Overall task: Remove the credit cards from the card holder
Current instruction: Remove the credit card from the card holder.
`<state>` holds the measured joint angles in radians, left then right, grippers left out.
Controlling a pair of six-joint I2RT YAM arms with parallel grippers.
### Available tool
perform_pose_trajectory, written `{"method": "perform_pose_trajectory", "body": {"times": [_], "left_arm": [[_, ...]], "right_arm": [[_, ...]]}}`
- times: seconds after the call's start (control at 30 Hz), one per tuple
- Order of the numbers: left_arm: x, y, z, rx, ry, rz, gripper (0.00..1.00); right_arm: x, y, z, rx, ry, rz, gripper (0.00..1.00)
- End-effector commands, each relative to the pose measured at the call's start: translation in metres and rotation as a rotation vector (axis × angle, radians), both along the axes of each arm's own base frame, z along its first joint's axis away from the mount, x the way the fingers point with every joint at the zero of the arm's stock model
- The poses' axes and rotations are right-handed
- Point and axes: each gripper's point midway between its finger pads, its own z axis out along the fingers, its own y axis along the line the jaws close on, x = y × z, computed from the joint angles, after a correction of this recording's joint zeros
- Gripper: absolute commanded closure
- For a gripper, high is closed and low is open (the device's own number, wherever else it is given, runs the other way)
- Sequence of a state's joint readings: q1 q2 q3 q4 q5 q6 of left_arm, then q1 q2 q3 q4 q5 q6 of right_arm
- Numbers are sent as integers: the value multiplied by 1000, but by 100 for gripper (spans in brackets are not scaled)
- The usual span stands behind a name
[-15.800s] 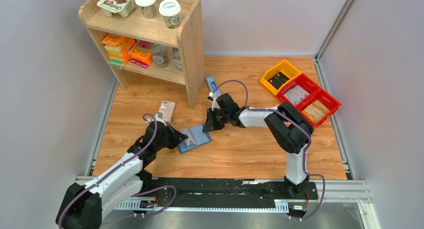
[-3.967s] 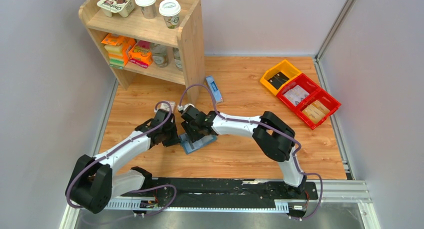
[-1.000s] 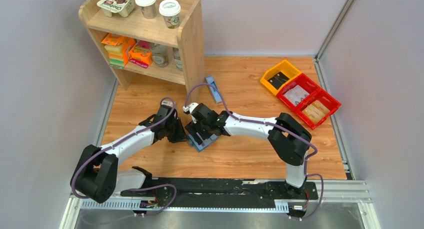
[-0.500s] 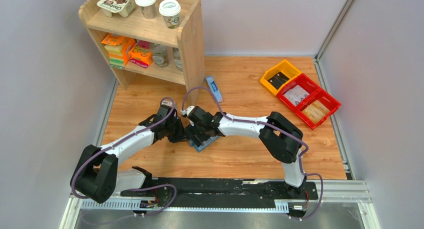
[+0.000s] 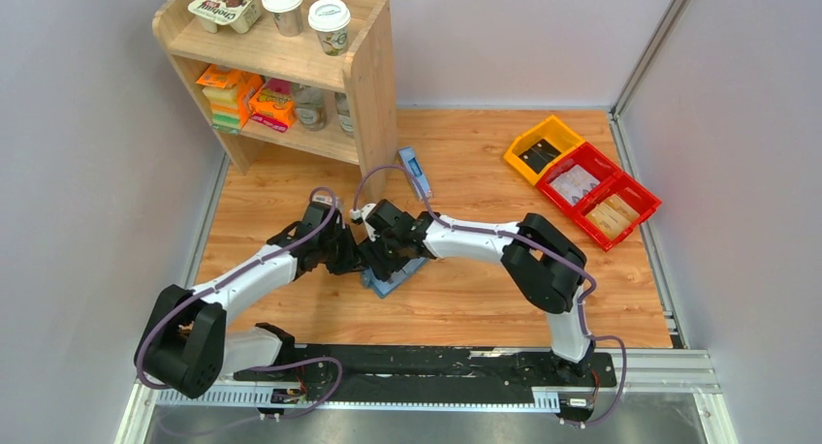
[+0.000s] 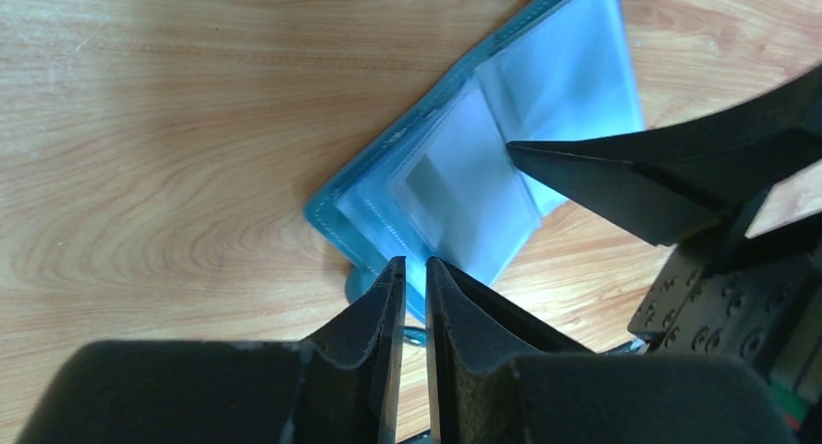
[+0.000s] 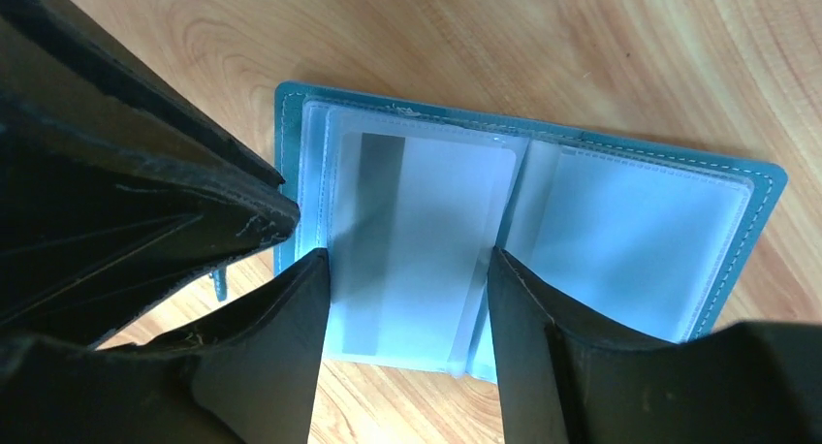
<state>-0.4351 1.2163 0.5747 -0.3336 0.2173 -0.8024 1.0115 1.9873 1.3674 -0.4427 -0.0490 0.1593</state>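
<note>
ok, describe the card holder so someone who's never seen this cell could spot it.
Start at the wooden shelf unit at the far left, then come toward the arms to where the left gripper and right gripper meet. The card holder lies open there: flat, teal-edged, with clear plastic sleeves, unlike the narrow blue-and-white box by the shelf's foot.

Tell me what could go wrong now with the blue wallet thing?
The right gripper straddles a clear plastic sleeve in the open teal fabric card holder, so it might pinch the sleeve instead of the card. The left gripper reaches only the holder's edge, so the holder could slide or lift.
</note>
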Motion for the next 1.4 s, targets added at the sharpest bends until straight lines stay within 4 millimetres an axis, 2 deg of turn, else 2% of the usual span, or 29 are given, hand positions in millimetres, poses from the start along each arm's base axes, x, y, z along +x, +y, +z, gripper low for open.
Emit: {"method": "perform_pose_trajectory", "body": {"times": [0.0, 0.3, 0.47, 0.77, 1.0, 1.17, 1.37], "left_arm": [[12, -10, 19, -68, -81, -17, 79], [15, -19, 16, -96, -71, -49, 79], [16, -18, 2, -73, -48, -54, 79], [13, 0, -23, 76, 32, -66, 80], [10, 7, -34, 138, 77, -83, 80], [7, 11, -36, 153, 87, -84, 81], [5, 11, -36, 155, 88, -86, 81]], "right_arm": [[-7, 6, 4, 124, 141, 0, 48], [4, -1, 11, 270, 288, -67, 50], [9, -2, 11, 317, 338, -95, 52], [15, -6, 19, 329, 332, -131, 52], [29, -14, 30, 281, 260, -176, 47], [45, -33, 36, 190, 155, -242, 40], [63, -54, 54, 134, 24, -304, 37]]}}
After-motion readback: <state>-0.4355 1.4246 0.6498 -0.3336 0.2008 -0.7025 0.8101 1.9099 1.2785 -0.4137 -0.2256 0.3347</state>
